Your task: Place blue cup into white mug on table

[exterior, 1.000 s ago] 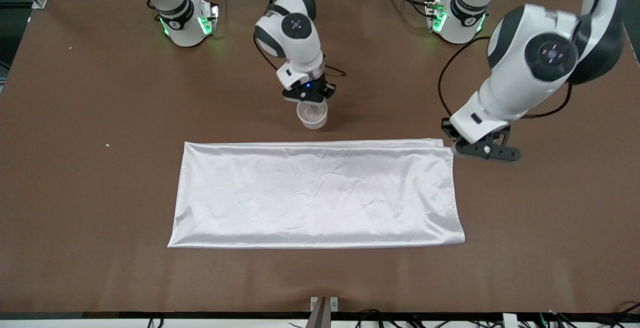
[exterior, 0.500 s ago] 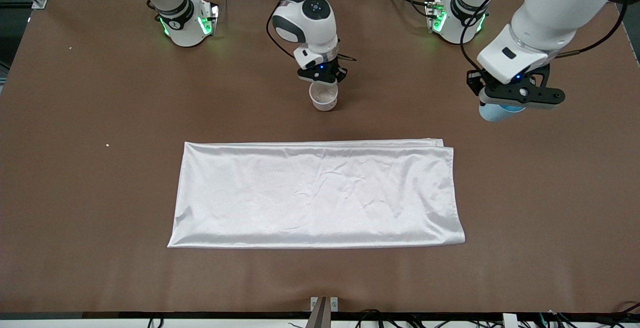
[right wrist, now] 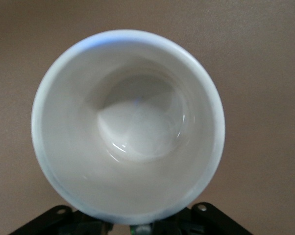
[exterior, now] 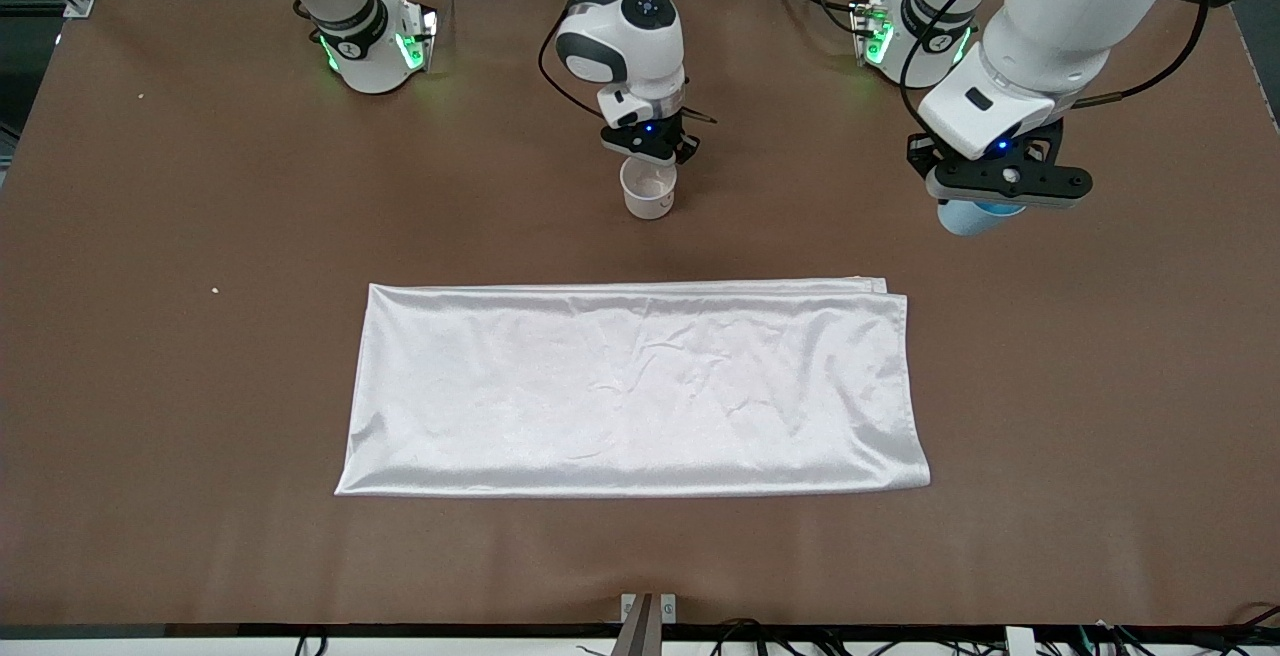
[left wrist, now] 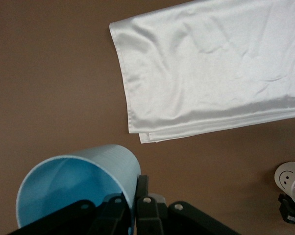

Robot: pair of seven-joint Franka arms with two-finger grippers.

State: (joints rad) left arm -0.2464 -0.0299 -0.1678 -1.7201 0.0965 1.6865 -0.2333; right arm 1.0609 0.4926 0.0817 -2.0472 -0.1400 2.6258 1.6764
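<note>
- Left gripper (exterior: 985, 198) is clenched on the cup (exterior: 968, 220), pinching its wall near the rim. It hangs over bare table (exterior: 180, 356) toward the left arm's end, up in the air.
- A second ago this gripper was lower in the air by the cloth's (exterior: 630, 386) corner, with no cup showing. Half a second ago it was already up with the cup, and now it has slid a little way toward the mug (exterior: 648, 191).
- In the left wrist view the cup (left wrist: 79, 181) lies tilted, its open mouth turned partly sideways and not straight up.
- Right gripper (exterior: 652, 148) sits right above the mug, at its rim on the side toward the arms' bases. It is opening to let go of the mug.
- Over the last second the mug has travelled with that gripper, away from the cloth and toward the left arm's end. It now looks smaller in the front view, so I judge it lowered onto the table or very nearly so.
- The right wrist view looks straight down into the mug (right wrist: 128, 127), which is upright and empty.
- My reading is that both pickups are done and the mug is being offered as the target. The cup and mug are well apart.
- What is left is to carry the cup across, right it over the mug's mouth, and lower it in.
- The right gripper crowds the rim, so the approach is tight.
</note>
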